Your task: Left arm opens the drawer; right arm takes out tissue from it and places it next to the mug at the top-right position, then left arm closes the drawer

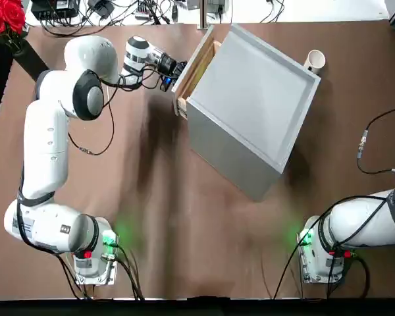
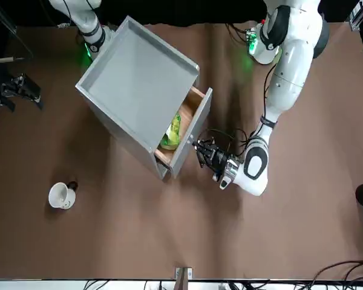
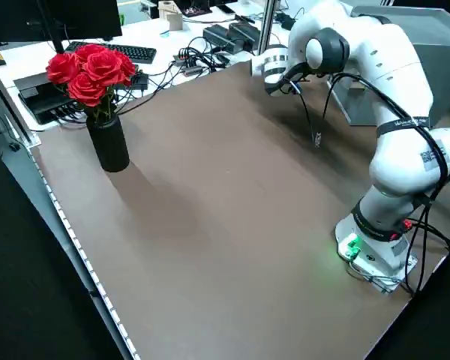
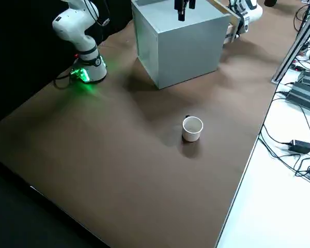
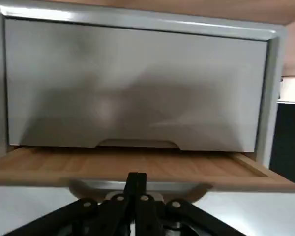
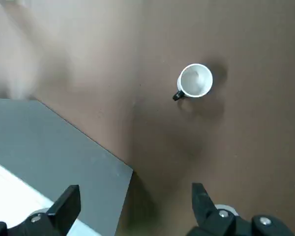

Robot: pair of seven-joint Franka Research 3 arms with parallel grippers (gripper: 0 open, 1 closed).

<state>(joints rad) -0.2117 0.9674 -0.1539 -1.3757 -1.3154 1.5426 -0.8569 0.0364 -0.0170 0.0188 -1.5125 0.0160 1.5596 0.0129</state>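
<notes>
One mug (image 2: 62, 196), white, cylindrical, dark-handled, upright on the table (image 2: 242, 241), near the cabinet (image 1: 240, 99) yet apart from it; marks on its side, too small to read. One drawer (image 2: 187, 124), partly pulled out of the grey cabinet. One tissue packet (image 2: 172, 133), yellow-green, lying inside the drawer; its printing cannot be read. One left gripper (image 5: 136, 179), black, fingers together, at the drawer's front panel, just outside the compartment holding the packet; whether it grips anything cannot be told. One right gripper (image 6: 136, 196), fingers wide apart with nothing between them, off to the side of the cabinet, outside the drawer. One label (image 3: 433, 154) on the left arm (image 3: 397, 97), illegible. One vase of red roses (image 3: 107, 135), upright.
</notes>
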